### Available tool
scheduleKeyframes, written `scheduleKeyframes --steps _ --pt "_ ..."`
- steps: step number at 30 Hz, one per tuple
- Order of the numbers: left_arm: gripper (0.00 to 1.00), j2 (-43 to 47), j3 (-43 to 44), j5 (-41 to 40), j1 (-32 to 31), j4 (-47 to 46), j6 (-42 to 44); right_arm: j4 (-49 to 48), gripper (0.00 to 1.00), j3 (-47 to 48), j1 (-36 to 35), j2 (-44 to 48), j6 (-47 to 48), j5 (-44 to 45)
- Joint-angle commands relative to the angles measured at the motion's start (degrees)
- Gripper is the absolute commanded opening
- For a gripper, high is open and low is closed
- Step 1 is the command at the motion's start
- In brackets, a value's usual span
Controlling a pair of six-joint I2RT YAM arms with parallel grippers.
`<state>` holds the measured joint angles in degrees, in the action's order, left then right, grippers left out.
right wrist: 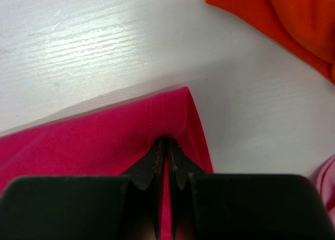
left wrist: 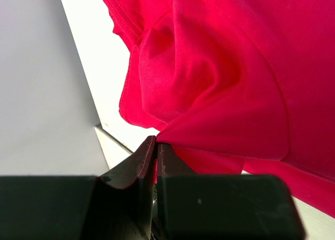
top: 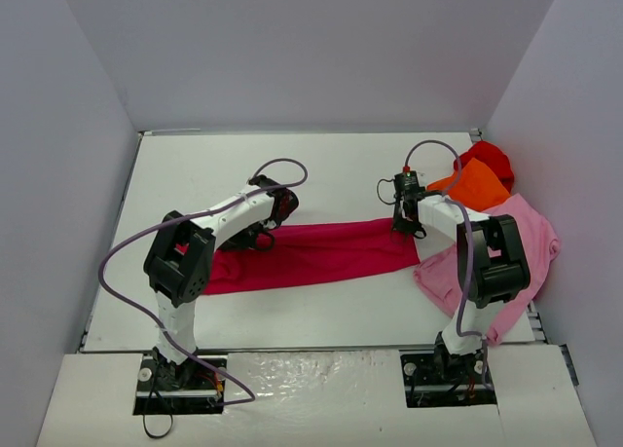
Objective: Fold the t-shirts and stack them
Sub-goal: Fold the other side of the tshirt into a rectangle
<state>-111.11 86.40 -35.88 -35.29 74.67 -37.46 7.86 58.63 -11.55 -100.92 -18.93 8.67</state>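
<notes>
A crimson t-shirt (top: pixel 321 255) lies stretched in a long band across the middle of the table. My left gripper (top: pixel 261 235) is shut on its left part; in the left wrist view the cloth (left wrist: pixel 220 78) bunches into folds right at the closed gripper (left wrist: pixel 156 141). My right gripper (top: pixel 405 227) is shut on the shirt's right hemmed edge (right wrist: pixel 167 112), the cloth pinched at the right gripper (right wrist: pixel 166 141). An orange t-shirt (top: pixel 475 186), a bright red t-shirt (top: pixel 490 158) and a light pink t-shirt (top: pixel 526 235) lie heaped at the right.
White walls close in the table (top: pixel 195 174) on the left, back and right. The orange shirt's edge (right wrist: pixel 277 18) lies just beyond the right gripper. Purple cables loop over both arms.
</notes>
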Motion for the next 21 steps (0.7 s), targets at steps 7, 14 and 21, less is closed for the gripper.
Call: scheduleKeyframes --steps 7,14,21 --pt "0.00 2.78 0.17 -2.62 -0.13 13.09 0.68 0.75 0.06 0.96 0.65 3.14 0.17 7.50" --pt "0.00 3.44 1.05 -3.32 -0.13 12.78 0.11 -0.30 0.36 -0.62 0.65 7.92 -2.07 8.12" --pt "0.50 8.85 4.65 -1.09 -0.15 11.42 -0.43 -0.64 0.39 0.81 0.49 15.04 -2.49 0.85"
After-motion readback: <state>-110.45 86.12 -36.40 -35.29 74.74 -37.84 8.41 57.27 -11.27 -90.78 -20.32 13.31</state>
